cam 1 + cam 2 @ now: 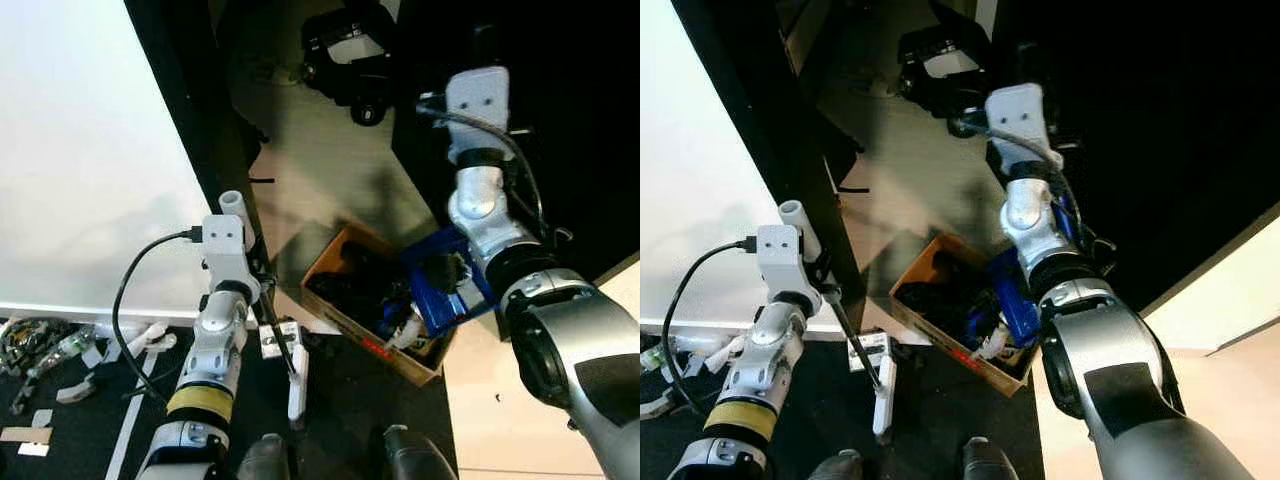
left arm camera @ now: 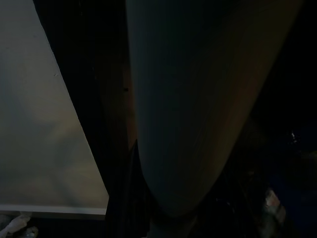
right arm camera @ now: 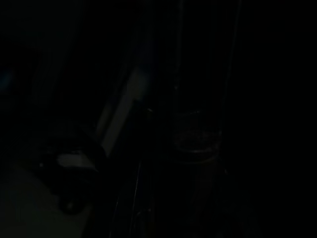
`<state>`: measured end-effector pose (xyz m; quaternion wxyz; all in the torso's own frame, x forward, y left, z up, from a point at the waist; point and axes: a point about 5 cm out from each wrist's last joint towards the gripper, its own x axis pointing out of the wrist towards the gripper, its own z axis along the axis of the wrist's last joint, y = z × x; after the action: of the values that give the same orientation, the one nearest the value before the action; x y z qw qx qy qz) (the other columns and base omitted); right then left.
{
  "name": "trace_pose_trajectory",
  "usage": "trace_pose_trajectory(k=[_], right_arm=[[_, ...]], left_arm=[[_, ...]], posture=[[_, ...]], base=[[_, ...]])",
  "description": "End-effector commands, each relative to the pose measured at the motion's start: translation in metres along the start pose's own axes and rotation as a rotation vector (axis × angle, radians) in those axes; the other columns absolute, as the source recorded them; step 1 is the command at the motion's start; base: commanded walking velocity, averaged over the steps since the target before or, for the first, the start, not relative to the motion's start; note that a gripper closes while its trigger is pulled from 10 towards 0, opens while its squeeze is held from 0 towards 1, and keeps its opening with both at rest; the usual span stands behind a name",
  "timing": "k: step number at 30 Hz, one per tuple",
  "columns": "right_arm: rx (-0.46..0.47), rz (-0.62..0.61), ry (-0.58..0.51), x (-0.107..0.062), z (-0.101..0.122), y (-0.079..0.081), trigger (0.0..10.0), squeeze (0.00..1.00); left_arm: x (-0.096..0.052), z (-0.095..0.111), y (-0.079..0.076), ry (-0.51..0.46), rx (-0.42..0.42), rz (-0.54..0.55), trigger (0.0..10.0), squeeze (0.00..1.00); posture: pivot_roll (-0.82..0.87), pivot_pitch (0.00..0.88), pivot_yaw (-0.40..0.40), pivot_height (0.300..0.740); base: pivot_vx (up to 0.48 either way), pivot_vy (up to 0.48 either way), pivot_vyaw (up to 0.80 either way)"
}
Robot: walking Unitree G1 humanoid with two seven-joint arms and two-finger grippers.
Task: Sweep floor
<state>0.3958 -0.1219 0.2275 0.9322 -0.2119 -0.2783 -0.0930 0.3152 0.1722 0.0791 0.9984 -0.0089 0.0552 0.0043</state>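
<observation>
My left gripper (image 1: 240, 275) is shut on a broom handle, whose white tube end (image 1: 232, 203) sticks up past the wrist. A thin black rod (image 1: 280, 340) runs down from there to a white head (image 1: 297, 392) on the dark floor by my feet. In the left wrist view the pale handle (image 2: 188, 114) lies very close. My right arm (image 1: 480, 210) reaches forward into shadow, its gripper (image 1: 486, 48) lost against the black. A blue dustpan-like frame (image 1: 440, 290) hangs under that forearm, above a cardboard box. The right wrist view is nearly black.
The open cardboard box (image 1: 330, 262) holds dark clutter just ahead of my feet (image 1: 405, 455). A black wheeled device (image 1: 350, 55) sits further ahead. A white panel (image 1: 90, 150) stands on the left, with scraps and a bottle (image 1: 60, 350) on the dark floor below it.
</observation>
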Motion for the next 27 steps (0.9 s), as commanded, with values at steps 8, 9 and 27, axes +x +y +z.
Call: trace_pose_trajectory(k=[8, 9, 27], right_arm=[[-0.048, 0.11, -0.178, 0.001, 0.023, 0.016, 10.0, 0.0], [-0.051, 0.135, -0.197, -0.001, 0.025, 0.021, 10.0, 0.0], [-0.041, 0.061, -0.21, 0.019, 0.029, -0.01, 10.0, 0.0]], left_arm=[[-0.003, -0.006, 0.002, 0.021, -0.003, 0.007, 10.0, 0.0], [-0.002, -0.005, 0.002, 0.021, -0.004, 0.006, 10.0, 0.0], [-0.002, -0.006, 0.002, 0.023, 0.001, 0.0, 10.0, 0.0]], posture=[[0.01, 0.101, -0.076, 0.74], [0.01, 0.104, -0.075, 0.74], [0.0, 0.084, -0.069, 0.74]], base=[[0.0, 0.0, 0.0], [0.0, 0.0, 0.0], [0.0, 0.0, 0.0]])
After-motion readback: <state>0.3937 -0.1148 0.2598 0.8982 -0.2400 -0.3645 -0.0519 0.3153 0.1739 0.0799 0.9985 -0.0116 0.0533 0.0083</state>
